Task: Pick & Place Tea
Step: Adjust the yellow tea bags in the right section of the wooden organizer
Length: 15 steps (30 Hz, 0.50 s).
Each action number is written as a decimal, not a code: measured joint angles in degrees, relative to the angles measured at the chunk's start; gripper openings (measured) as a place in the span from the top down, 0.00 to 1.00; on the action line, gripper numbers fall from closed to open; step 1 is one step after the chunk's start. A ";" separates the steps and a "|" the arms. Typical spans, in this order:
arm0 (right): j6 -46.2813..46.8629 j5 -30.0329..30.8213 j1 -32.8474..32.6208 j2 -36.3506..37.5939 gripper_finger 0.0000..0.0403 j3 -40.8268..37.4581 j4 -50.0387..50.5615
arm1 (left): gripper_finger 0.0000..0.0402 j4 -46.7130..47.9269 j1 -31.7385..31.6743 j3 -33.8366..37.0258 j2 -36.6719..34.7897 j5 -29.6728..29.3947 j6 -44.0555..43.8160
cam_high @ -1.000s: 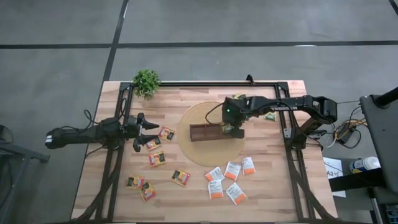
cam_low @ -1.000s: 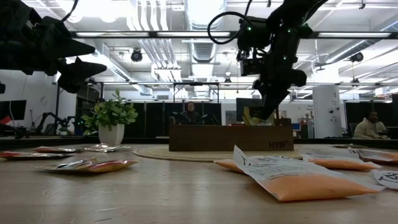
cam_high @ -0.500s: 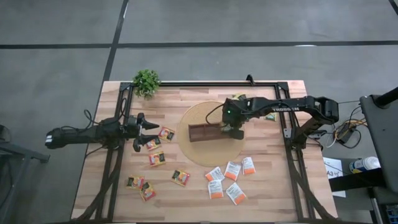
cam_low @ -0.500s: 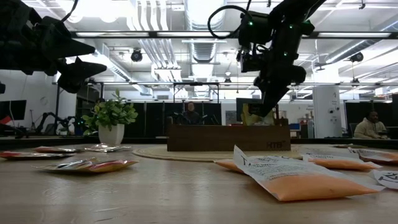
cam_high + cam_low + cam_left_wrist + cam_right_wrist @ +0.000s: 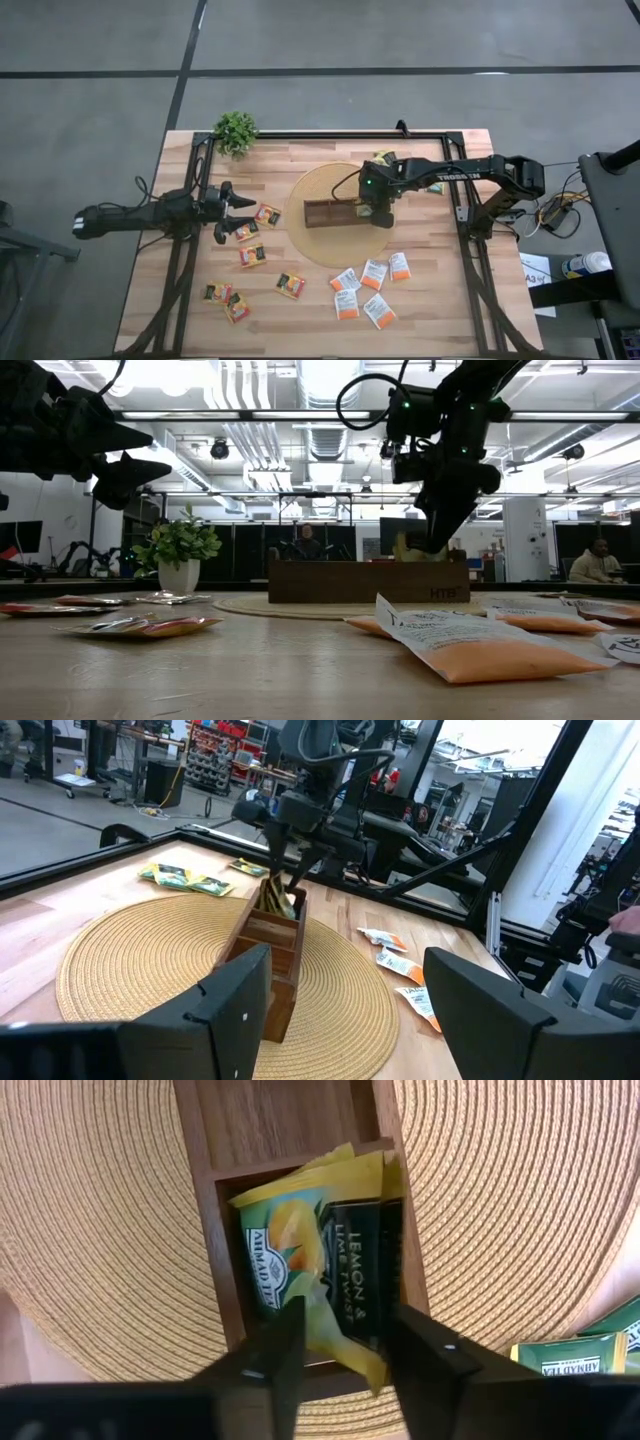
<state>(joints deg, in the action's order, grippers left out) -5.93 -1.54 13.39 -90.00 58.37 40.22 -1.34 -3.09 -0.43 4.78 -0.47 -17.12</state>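
Waiting at nine o'clock, your left gripper (image 5: 238, 211) hangs spread. Right gripper (image 5: 340, 1342), nudged rightward since a moment ago, is releasing a glossy green-yellow sachet (image 5: 312, 1260) in the wooden box's (image 5: 330, 212) three-o'clock compartment, on the woven mat (image 5: 310, 245).

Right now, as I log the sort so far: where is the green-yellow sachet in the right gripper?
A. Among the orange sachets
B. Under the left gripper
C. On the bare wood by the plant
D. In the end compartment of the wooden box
D: the right gripper is releasing the green-yellow sachet, which sits inside the wooden box's end compartment on the woven mat.
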 joint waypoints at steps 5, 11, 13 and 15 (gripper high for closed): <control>0.62 -0.06 -0.02 0.00 0.52 0.00 -0.06 | 0.36 0.00 0.01 0.02 -0.02 0.00 -0.01; 1.88 0.00 -0.11 -0.07 0.41 0.00 -2.25 | 0.36 0.00 0.00 0.02 -0.02 0.00 -0.01; 1.63 0.51 -0.12 -0.09 0.39 0.00 -3.41 | 0.36 0.00 0.01 0.00 -0.02 0.00 -0.02; 1.31 3.60 -0.34 -0.09 0.37 -0.01 -3.73 | 0.36 0.00 0.00 0.01 -0.01 0.00 -0.01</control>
<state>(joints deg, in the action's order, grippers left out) -4.63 2.06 13.04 -90.08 58.36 36.49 -1.34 -3.09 -0.41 4.76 -0.47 -17.14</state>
